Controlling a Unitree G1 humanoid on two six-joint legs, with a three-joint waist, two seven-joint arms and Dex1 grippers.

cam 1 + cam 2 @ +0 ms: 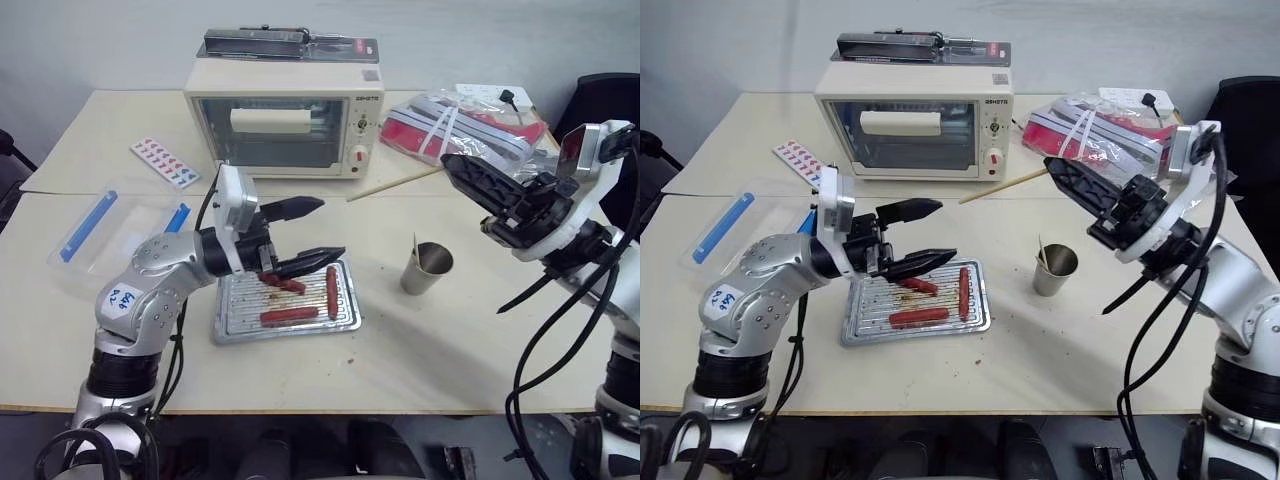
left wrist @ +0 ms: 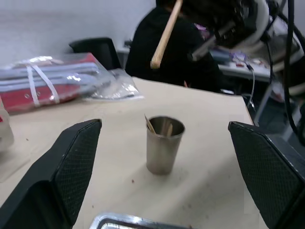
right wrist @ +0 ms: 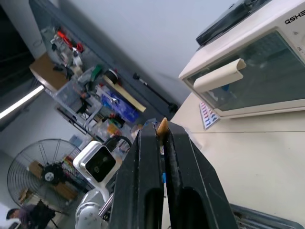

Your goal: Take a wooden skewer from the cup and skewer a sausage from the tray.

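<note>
My right gripper hangs above the table's right side, shut on a wooden skewer that sticks out to the left toward the oven. In the right wrist view the skewer's end shows between the closed fingers. The metal cup stands below it with more skewers inside, also in the left wrist view. My left gripper is open over the tray, nothing between its fingers. Three red-brown sausages lie in the tray: one at the front, one at the right, one partly under the lower finger.
A cream toaster oven stands behind the tray. A clear plastic box with blue edges lies at the left, and a sticker card behind it. A bag of red packages sits at the back right.
</note>
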